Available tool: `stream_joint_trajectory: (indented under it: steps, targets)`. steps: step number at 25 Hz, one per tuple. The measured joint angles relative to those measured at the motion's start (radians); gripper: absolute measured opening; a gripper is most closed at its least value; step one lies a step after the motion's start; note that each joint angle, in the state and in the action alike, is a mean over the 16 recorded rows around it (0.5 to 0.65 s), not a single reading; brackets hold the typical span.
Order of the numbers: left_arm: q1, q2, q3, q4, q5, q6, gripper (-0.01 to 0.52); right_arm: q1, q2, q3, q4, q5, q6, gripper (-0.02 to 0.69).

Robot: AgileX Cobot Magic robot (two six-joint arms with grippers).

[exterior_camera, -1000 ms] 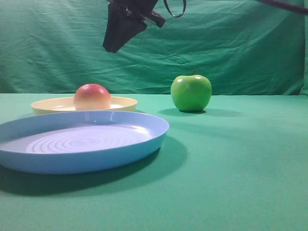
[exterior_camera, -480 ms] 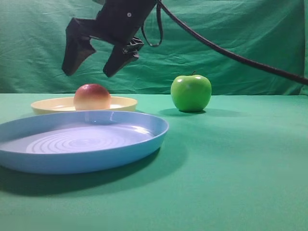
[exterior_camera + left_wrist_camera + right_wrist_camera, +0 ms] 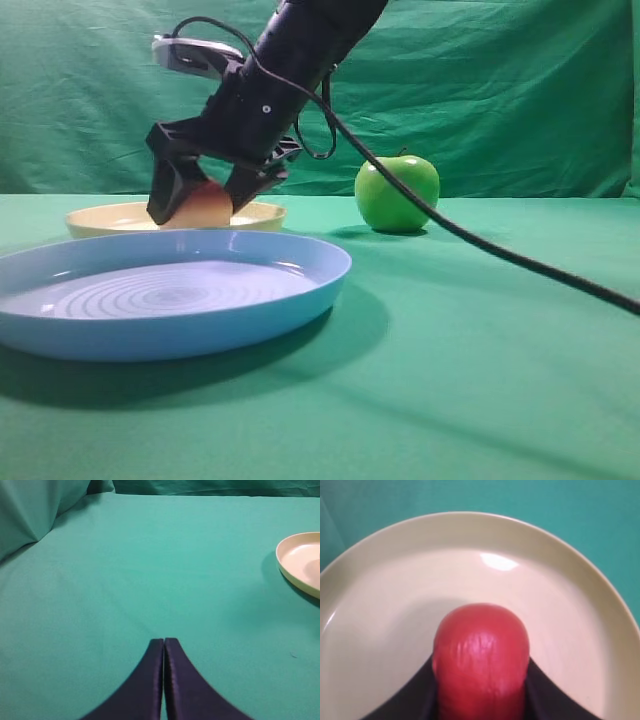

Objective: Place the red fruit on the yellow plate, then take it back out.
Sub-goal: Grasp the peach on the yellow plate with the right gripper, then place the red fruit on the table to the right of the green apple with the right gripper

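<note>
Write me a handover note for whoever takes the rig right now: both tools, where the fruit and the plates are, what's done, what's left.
Right tool: open, down over the yellow plate, one finger on each side of the red fruit; whether they touch it I cannot tell.
Left tool: shut, holding nothing, over bare cloth beside the yellow plate.
Red fruit: on the yellow plate, so the moving is not done yet.
Left: close on the fruit, lift it and set it down off the plate.
Nearby: blue plate in front, green apple to the right. Neither is part of the job.
</note>
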Motion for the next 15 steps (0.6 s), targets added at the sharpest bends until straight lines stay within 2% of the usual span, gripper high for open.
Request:
stream_joint_trajectory:
  steps: [5,15]
  targets:
    - [0.0,0.0,0.0,0.0,0.0,0.0,0.0,-0.015,-0.078,-0.027,-0.034,0.095,0.055,0.202]
    - [0.0,0.0,0.0,0.0,0.0,0.0,0.0,-0.096,-0.346,-0.064,-0.178,0.339,0.287,0.188]
